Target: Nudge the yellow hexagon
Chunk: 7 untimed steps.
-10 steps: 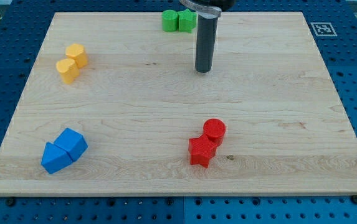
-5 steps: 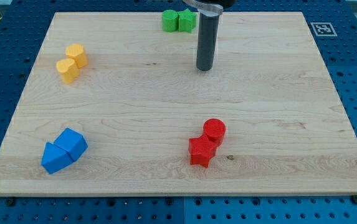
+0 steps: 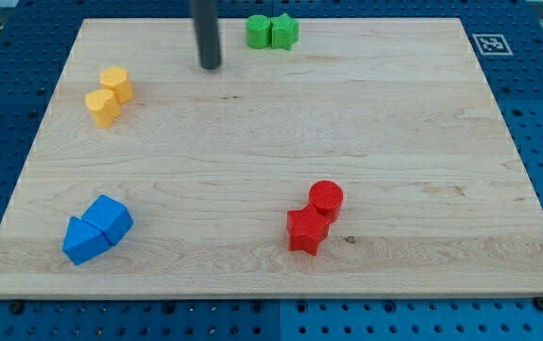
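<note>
At the view's left, two yellow blocks sat touching near the board's (image 3: 498, 142) upper-left area: the upper one (image 3: 117, 84) and the lower one (image 3: 103, 107); which was the yellow hexagon I could not tell for certain, though the upper looked the more hexagonal. Below them lay a blue pair (image 3: 96, 228). My tip (image 3: 210, 66) stood to the right of the yellow pair, well apart, touching and carrying nothing. Further right were the green pair (image 3: 272, 31) and, lower, the red cylinder (image 3: 326, 199) against the red star (image 3: 307, 230). The risk was that a leftward push would catch both yellow blocks at once, since they touched, or strike the wrong one.
</note>
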Motion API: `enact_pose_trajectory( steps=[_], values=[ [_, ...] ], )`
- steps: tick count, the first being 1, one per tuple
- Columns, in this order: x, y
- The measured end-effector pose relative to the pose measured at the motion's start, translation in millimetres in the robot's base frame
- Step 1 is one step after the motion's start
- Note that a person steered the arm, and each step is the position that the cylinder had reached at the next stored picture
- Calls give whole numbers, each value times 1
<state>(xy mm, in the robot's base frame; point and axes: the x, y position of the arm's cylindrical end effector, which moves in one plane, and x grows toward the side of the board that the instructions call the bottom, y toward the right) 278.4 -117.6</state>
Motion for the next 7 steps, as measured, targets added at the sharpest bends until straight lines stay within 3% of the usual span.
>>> enact_pose_trajectory(
  steps=[2, 4, 7],
  values=[
    [-1, -134],
    [55, -145],
    [64, -121]
  ],
)
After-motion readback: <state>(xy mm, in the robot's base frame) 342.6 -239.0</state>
